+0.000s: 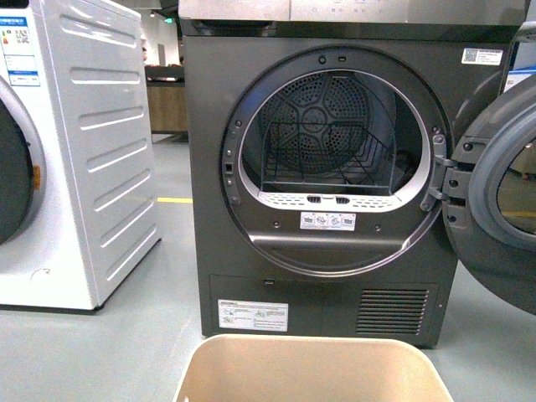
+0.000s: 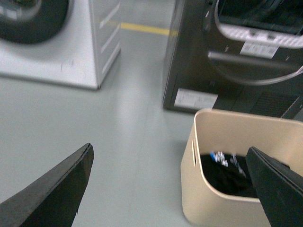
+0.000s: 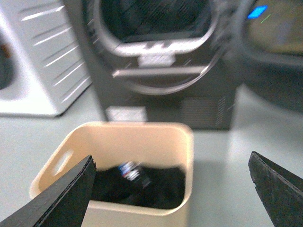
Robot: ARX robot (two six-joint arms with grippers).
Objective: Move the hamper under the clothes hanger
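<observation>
On floor [image 1: 167, 318] just before dryer [image 1: 318, 251], hamper [image 1: 310, 368] sits right of centre btwn arms, long axis approx left-right, slot handle [image 2: 193, 152] toward left end effector [image 2: 169, 147], which like right end effector [image 3: 171, 156] gapes wide & empty, right one nearer.

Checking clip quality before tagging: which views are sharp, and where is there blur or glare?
Front view: sharp and evenly lit, though the hamper is cropped by the bottom edge. Left wrist view: mildly soft, the dryer slightly smeared. Right wrist view: blurriest, the door ring streaked, with a bright blue spot on the open door.
</observation>
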